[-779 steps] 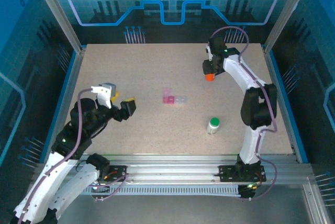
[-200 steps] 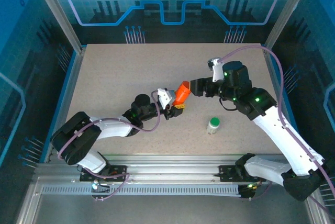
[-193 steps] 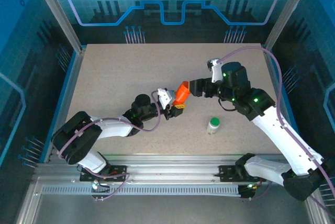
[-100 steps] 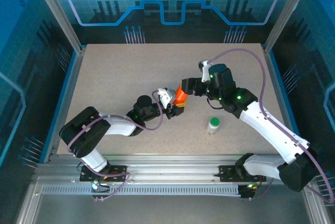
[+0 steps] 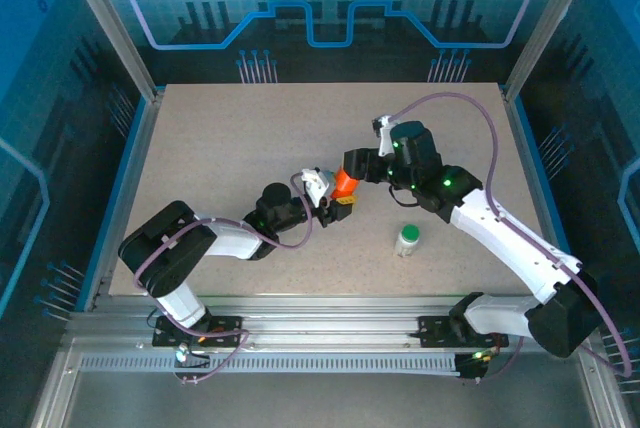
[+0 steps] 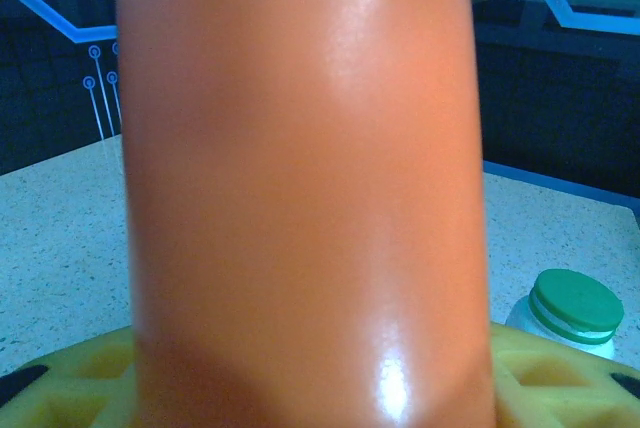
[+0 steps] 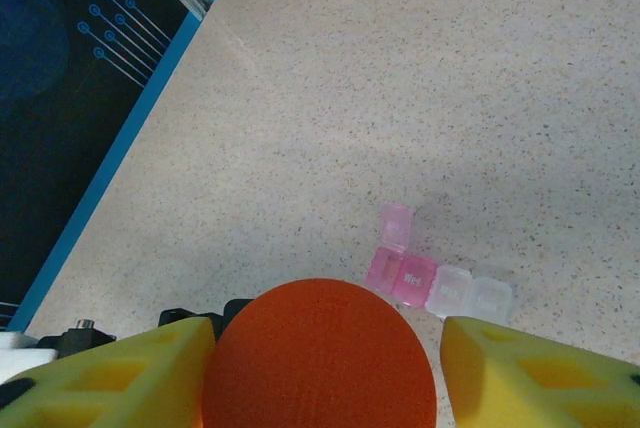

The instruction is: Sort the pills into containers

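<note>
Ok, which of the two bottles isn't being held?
The green-capped bottle, standing alone on the table; the orange bottle is gripped in the left claw.

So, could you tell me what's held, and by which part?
The left gripper holds the orange bottle by its body; the right gripper, open, brackets its cap.

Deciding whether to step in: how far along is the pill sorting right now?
Done: one pink lid of the pill box stands open; no pills visible inside. In hand: the left gripper clamps the orange bottle while the right gripper brackets its cap, a gap showing on one side. Left: uncap, pour, then the green-capped bottle, standing untouched on the table.
</note>
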`<action>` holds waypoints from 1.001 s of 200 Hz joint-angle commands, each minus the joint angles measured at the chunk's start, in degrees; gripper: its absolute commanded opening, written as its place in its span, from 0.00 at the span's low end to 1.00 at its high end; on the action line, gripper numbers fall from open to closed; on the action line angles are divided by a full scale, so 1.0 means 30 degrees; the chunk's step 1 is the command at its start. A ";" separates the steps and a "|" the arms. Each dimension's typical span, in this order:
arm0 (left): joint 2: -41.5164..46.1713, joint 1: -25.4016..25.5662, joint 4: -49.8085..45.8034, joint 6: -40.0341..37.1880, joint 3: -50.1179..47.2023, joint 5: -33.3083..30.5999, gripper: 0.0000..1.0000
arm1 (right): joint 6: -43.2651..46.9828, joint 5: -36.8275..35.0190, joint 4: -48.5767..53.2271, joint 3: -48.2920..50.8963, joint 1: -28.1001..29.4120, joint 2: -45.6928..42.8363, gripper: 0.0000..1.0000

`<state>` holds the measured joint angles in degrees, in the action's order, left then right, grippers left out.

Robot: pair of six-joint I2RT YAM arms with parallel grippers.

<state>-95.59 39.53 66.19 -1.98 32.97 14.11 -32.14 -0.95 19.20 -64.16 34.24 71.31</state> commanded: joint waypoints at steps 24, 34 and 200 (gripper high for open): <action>0.0165 -0.0044 0.0357 -0.0209 0.0878 -0.0135 0.18 | 0.0252 0.0315 0.0016 0.0132 0.0315 0.0153 0.57; 0.0165 -0.0047 0.0355 -0.0199 0.0918 -0.0111 0.18 | 0.0371 0.0401 -0.0006 0.0147 0.0311 0.0122 0.53; 0.0203 -0.3787 0.4683 0.5633 0.2103 1.4782 0.19 | 2.3363 1.4345 0.8272 -0.4206 -0.2513 0.1319 0.30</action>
<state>-95.74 30.09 74.98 7.29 36.69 53.34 23.40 37.76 27.11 -70.96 28.18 71.09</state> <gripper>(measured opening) 0.541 0.471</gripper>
